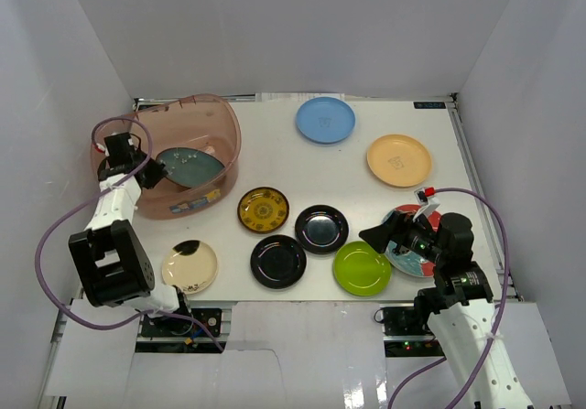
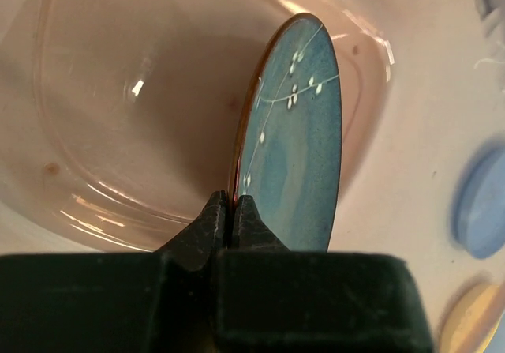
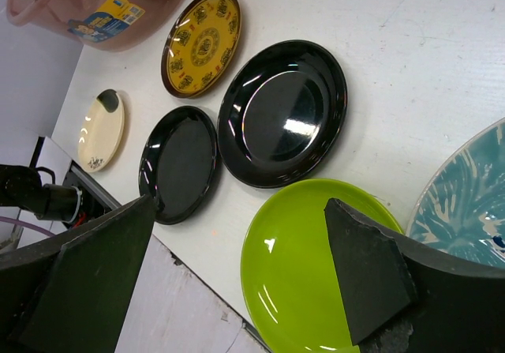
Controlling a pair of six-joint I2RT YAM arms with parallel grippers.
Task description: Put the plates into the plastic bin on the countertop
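Observation:
My left gripper is shut on the rim of a dark teal plate and holds it tilted inside the pinkish plastic bin. In the left wrist view the teal plate stands edge-on between the closed fingers above the bin floor. My right gripper is open and empty over the lime green plate, which also shows in the right wrist view. On the countertop lie light blue, orange-yellow, yellow-patterned, two black, cream and red-and-teal plates.
White walls enclose the countertop on three sides. The cream plate and the black plates lie close to the near edge. A purple cable loops from the left arm beside the bin.

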